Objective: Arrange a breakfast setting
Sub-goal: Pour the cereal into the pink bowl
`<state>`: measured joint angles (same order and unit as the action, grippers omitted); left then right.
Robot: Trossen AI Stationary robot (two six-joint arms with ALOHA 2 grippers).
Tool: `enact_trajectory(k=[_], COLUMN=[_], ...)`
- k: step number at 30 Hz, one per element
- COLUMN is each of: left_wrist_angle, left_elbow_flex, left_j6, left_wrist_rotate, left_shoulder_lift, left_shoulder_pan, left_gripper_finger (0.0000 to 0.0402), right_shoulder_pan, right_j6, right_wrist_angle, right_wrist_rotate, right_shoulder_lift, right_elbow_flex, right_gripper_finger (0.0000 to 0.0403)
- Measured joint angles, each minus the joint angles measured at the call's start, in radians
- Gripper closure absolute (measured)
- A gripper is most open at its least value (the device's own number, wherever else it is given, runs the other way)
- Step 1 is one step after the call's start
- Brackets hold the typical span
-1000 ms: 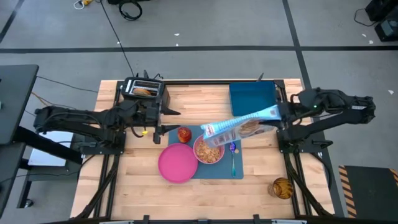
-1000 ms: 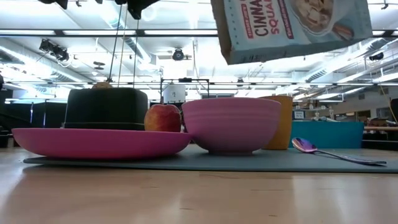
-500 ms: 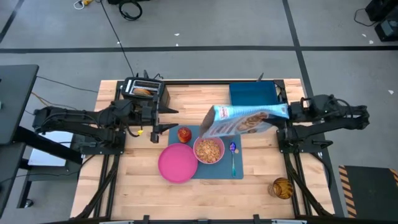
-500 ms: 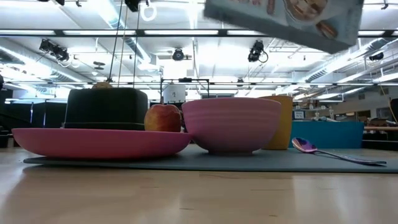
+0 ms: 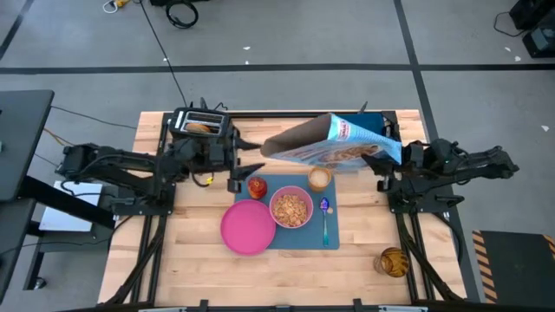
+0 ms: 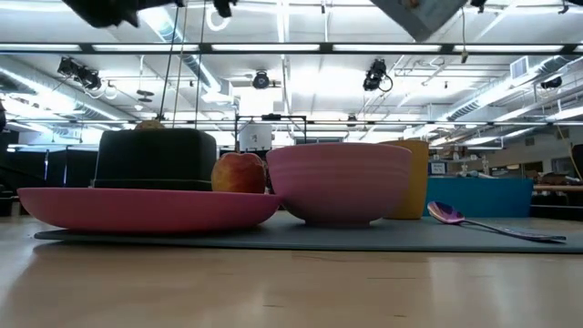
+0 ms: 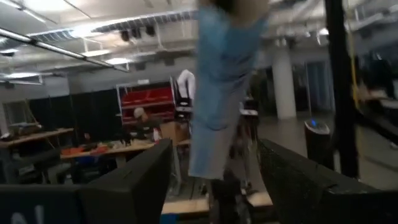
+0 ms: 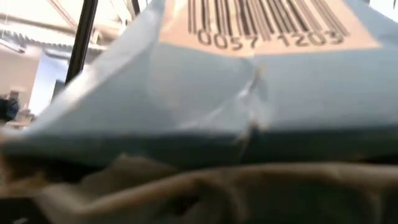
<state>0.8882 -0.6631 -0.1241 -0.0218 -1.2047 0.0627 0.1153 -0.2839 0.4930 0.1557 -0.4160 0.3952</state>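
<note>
A blue placemat (image 5: 299,232) carries a flat pink plate (image 5: 247,228), a pink bowl (image 5: 290,209) filled with cereal, a red apple (image 5: 257,186), a tan cup (image 5: 320,178) and a blue-handled spoon (image 5: 325,218). My right gripper (image 5: 381,162) is shut on a light-blue cereal box (image 5: 325,145), held high over the mat's far edge. The box also shows in the low view (image 6: 421,13) and the left wrist view (image 7: 222,93). My left gripper (image 5: 237,176) is open and empty, above the table just beyond the apple. My right gripper holds the cereal box by its end toward the table's right (image 5: 375,156), coming level from the right. The box's barcode face (image 8: 261,37) fills the wrist view and hides the fingers. The box is lifted clear and stretches leftward from the gripper.
A black toaster (image 5: 201,126) stands at the far left. A deep blue tray (image 5: 354,128) lies at the far right, partly under the box. A jar (image 5: 393,261) stands near the front right corner. Bare wood lies along the near edge.
My right gripper has drawn back toward the table's far right and turned, swinging the cereal box up from its downward tilt over the bowl until it is higher and about level. My left gripper has shifted a little right, toward the cereal box's open end.
</note>
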Motion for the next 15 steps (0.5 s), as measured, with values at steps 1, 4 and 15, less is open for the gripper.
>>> enact_trajectory(k=[1,4,15], left_wrist_angle=[0.039,0.131,0.181], left_elbow_flex=[0.000,-0.022,-0.268], left_j6=[0.012,0.071,0.122], left_wrist_rotate=[-0.003,-0.060,-0.113], left_shoulder_lift=[-0.022,-0.098,-0.318], left_shoulder_pan=[0.014,0.058,0.081], left_gripper_finger=[0.0154,0.0128,0.0092], right_shoulder_pan=[-0.003,-0.018,-0.085], right_j6=[-0.007,-0.017,-0.003], right_wrist_angle=[0.035,0.118,0.285], right_wrist_rotate=[-0.009,-0.019,-0.018], right_shoulder_lift=[-0.023,-0.096,-0.276], right_elbow_flex=[-0.001,0.004,0.014], right_gripper_finger=[0.0261,0.0261,0.0261])
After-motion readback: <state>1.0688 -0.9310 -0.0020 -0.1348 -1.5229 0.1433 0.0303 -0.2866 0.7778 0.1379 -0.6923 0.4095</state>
